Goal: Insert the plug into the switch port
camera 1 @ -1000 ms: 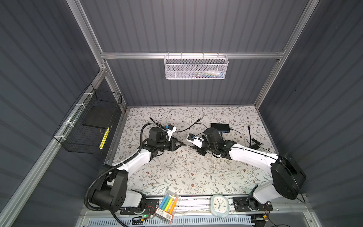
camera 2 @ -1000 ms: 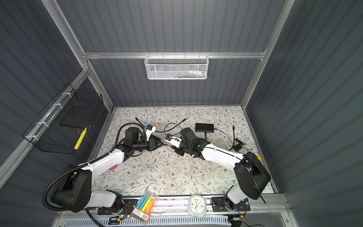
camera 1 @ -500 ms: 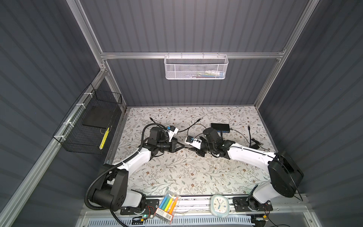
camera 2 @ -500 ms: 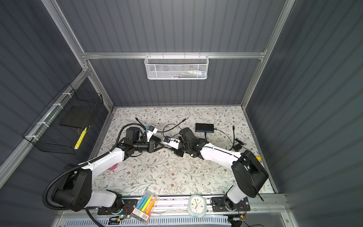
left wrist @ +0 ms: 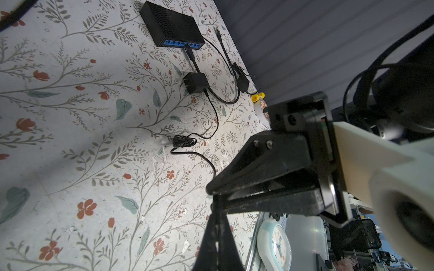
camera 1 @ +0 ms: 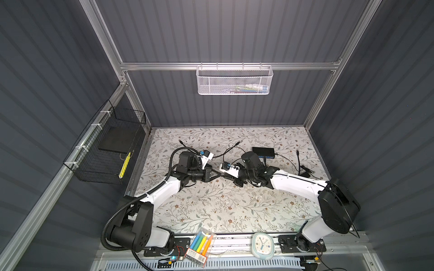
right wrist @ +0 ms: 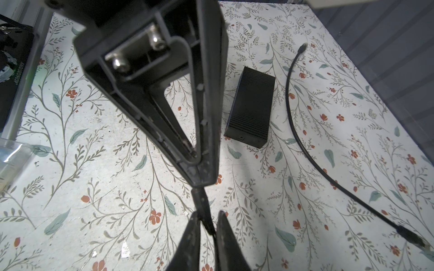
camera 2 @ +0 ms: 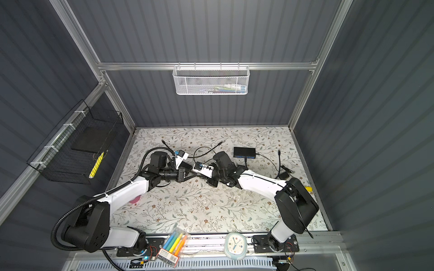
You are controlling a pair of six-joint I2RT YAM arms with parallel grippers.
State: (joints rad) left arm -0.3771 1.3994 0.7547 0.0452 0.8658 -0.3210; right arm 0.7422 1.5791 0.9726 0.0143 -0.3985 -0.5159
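While my left gripper (right wrist: pixel 202 183) pinches the plug (right wrist: pixel 202 200), well apart from the switch (right wrist: pixel 251 110), my right gripper (right wrist: pixel 208 214) flanks it narrowly, grip uncertain: a handover, I judge, needing a firm hold before left releases.

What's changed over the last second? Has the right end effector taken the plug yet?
The right end effector edged left to meet the left end effector. Its jaws now stand close on either side of the plug, but a grip is not certain. Unchanged: the left end effector stays shut on the plug, and the switch and loose cables lie where they were.
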